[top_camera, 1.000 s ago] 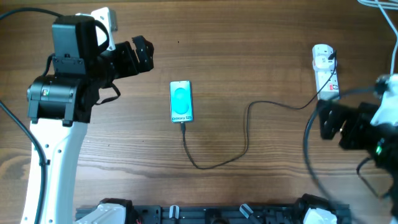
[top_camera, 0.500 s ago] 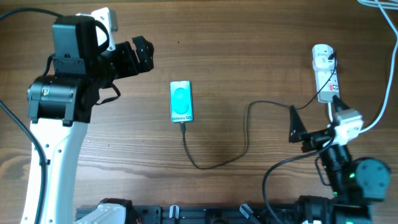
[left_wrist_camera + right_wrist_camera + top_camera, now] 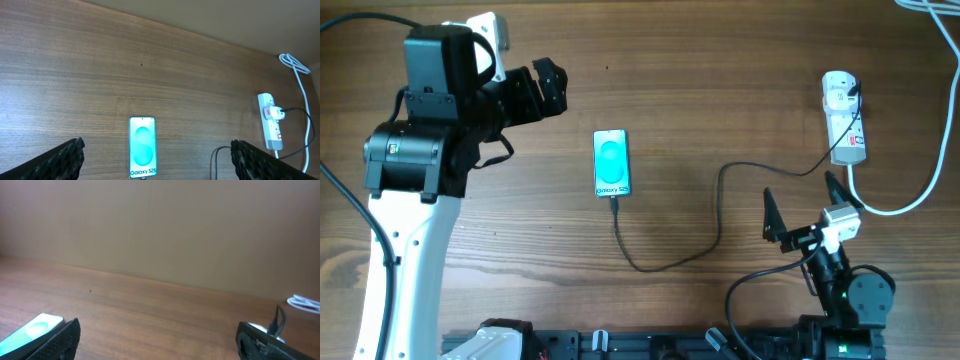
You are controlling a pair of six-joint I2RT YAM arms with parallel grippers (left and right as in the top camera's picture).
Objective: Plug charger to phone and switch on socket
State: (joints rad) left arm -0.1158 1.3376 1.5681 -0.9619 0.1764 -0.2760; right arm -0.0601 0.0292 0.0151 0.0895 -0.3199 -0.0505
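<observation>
Phone and charger, joined at the phone's lower edge; socket set well apart.
The fingers of the left gripper and right gripper are held wide apart.

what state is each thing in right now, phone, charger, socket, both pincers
phone: screen lit, lying flat, charger tip at its lower end, looks plugged in
charger: slack, curving from phone to socket
socket: plug seated at its far end, switch too small to read
left pincer: open, empty
right pincer: open, empty
</observation>
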